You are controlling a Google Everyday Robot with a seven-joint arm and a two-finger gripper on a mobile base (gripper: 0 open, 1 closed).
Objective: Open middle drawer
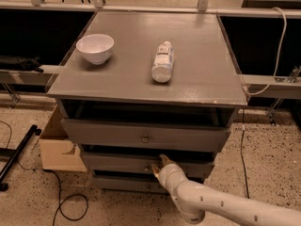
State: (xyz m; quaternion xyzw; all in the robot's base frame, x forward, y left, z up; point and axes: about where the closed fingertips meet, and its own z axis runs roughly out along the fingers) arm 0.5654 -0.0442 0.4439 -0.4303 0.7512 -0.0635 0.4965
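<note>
The grey cabinet [155, 86] has three stacked drawer fronts. The middle drawer [113, 164] is the low front under the wide top drawer [94, 132], and it stands slightly forward of the bottom drawer [117, 184]. My gripper [158, 165] reaches in from the lower right on a white arm [221, 206]. Its tip is right at the middle drawer's front, about where the knob is. The knob itself is hard to make out beside the tip.
On the cabinet top a white bowl [95, 47] stands at the left and a plastic bottle [162, 61] lies near the middle. A cardboard box [59, 147] sits on the floor left of the cabinet. Black cables [66, 206] trail across the speckled floor.
</note>
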